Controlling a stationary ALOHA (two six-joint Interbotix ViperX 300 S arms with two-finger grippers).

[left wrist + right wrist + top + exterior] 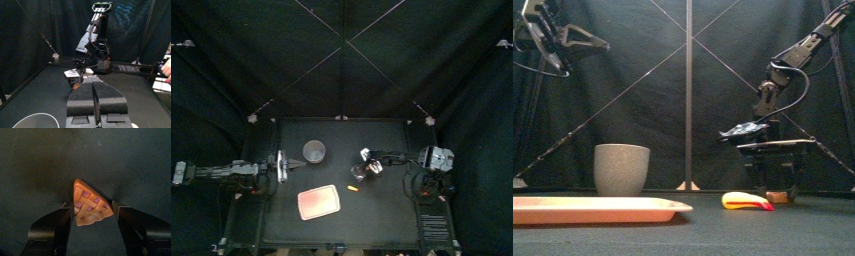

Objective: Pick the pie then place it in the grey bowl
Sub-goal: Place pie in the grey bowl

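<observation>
Black table point(372, 215) under black curtains, and the action is all to the right of the grey cup point(621, 168). The pie slice point(88, 210) sits low at the table there, a little nearer the front edge than the cup. The right gripper point(91, 205) is straight over it, with one jaw against each slanted side, so by the look of it the slice is clamped. It reads as a light, rigid plastic wedge with a lattice top. The smooth tapering sides could squirt out toward the point, so a grip across the wide crust end looks safest. The cup is upright with a wide mouth, so the slice needs to go well above the rim and drop point-down. The way across looks open. A yellow-and-red toy point(748, 201) lies right of the cup and nearer the front, off the line. The pink tray point(593, 210) lies in front of the cup. The left gripper point(95, 87), jaws together, hangs just beyond the cup's far side, so watch the overshoot.
</observation>
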